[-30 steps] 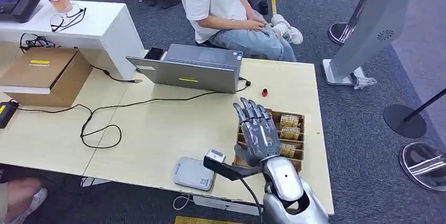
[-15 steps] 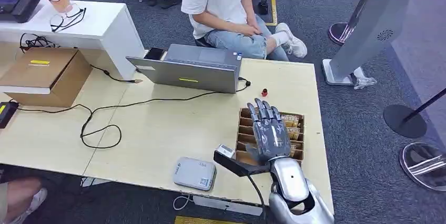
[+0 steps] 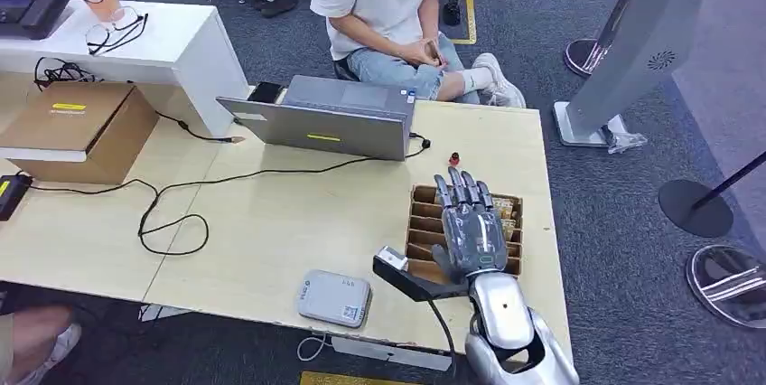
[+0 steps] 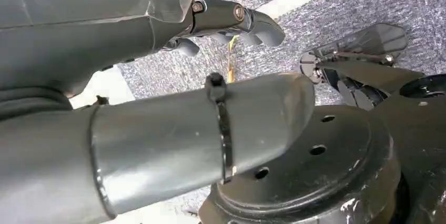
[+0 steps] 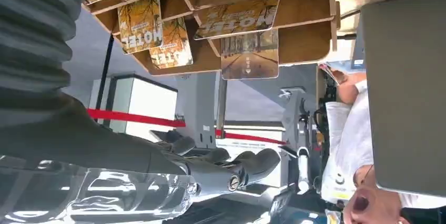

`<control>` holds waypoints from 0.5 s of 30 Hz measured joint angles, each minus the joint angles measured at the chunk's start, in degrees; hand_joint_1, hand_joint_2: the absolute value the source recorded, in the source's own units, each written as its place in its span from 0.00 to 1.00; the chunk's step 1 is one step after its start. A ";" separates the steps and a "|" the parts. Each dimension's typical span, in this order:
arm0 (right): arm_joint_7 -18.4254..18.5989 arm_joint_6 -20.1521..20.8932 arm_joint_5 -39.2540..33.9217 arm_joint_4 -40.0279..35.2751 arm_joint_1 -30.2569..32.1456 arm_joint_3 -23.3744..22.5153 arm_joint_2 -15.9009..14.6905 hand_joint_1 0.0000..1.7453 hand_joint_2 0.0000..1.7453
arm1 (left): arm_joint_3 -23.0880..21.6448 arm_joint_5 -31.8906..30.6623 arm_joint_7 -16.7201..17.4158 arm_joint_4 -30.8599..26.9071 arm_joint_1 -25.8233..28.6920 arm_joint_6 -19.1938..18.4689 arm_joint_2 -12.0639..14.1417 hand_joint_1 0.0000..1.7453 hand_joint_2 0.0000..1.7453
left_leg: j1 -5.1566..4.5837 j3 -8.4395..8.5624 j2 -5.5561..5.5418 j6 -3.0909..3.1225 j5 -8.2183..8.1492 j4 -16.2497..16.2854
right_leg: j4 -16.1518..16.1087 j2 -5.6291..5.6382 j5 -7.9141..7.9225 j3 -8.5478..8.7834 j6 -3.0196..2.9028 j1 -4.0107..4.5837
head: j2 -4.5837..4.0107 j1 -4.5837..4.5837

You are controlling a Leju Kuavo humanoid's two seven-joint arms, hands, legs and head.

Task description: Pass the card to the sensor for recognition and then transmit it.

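a: what changed?
b: the right hand (image 3: 471, 233) has slid further over the rack (image 3: 421, 225), fingers spread, holding nothing.
a: the cards (image 5: 236, 18)?
b: standing in their slots; pickup comes next. the sensor (image 3: 334, 298) waits nearby.

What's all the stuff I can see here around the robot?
Card rack: one, brown wood, table's right end, under the right hand.
Cards: several, autumn print, in the rack.
Sensor: one, grey, near table edge.
Laptop: one, grey, far side.
Box: one, brown, left.
Cable: black, across table.
People: several, one in white shirt seated behind the table.
Right hand: silver, spread over rack, empty.
Left hand: grey, hanging over the floor.
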 joint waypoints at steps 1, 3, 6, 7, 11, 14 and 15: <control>0.00 0.02 0.00 -0.02 0.01 0.00 -0.02 0.00 1.00 | 0.02 0.00 0.00 -0.04 0.00 -0.04 -0.04 0.00 0.00 | 0.00 0.00 0.00 0.00 0.00 0.00 | 0.00 0.00 0.00 0.00 0.00 0.00 | 0.00 0.00; 0.00 0.31 0.11 -0.13 0.05 0.00 -0.11 0.00 1.00 | 0.28 -0.06 0.00 -0.28 0.00 -0.20 -0.13 0.00 0.00 | 0.00 0.00 0.00 0.00 0.00 0.00 | 0.00 0.00 0.00 0.00 0.00 0.00 | 0.00 0.02; -0.17 0.74 0.15 -0.13 0.10 0.00 -0.20 0.00 1.00 | 0.61 -0.15 0.00 -0.52 0.00 -0.26 -0.26 0.00 0.00 | 0.00 -0.01 0.00 0.00 0.00 0.00 | 0.00 0.00 0.00 0.00 0.00 0.00 | 0.00 0.00; -0.22 1.03 0.13 -0.13 0.10 0.00 -0.22 0.00 1.00 | 0.79 -0.22 -0.02 -0.59 0.00 -0.26 -0.28 0.00 0.00 | 0.00 -0.01 0.00 0.00 0.00 0.00 | 0.00 0.00 0.00 0.00 0.00 0.00 | 0.00 0.02; -0.37 1.90 -0.44 -0.11 0.11 0.00 -0.28 0.00 1.00 | 1.05 -0.48 -0.15 -0.68 -0.02 -0.26 -0.28 0.00 0.00 | 0.00 0.00 0.00 0.00 0.00 0.00 | 0.00 0.00 0.00 0.00 0.00 0.00 | 0.00 0.02; -0.50 2.21 -0.39 -0.11 0.11 0.00 -0.31 0.00 1.00 | 1.22 -0.57 -0.15 -0.70 -0.03 -0.24 -0.28 0.00 0.00 | 0.00 0.00 0.00 0.00 0.00 0.00 | 0.00 0.00 0.00 0.00 0.00 0.00 | 0.00 0.00; -0.52 2.23 -0.46 -0.11 0.11 0.00 -0.31 0.00 1.00 | 1.25 -0.61 -0.15 -0.70 -0.03 -0.24 -0.28 0.00 0.00 | 0.00 0.00 0.00 0.00 0.00 0.00 | 0.00 0.00 0.00 0.00 0.00 0.00 | 0.00 0.02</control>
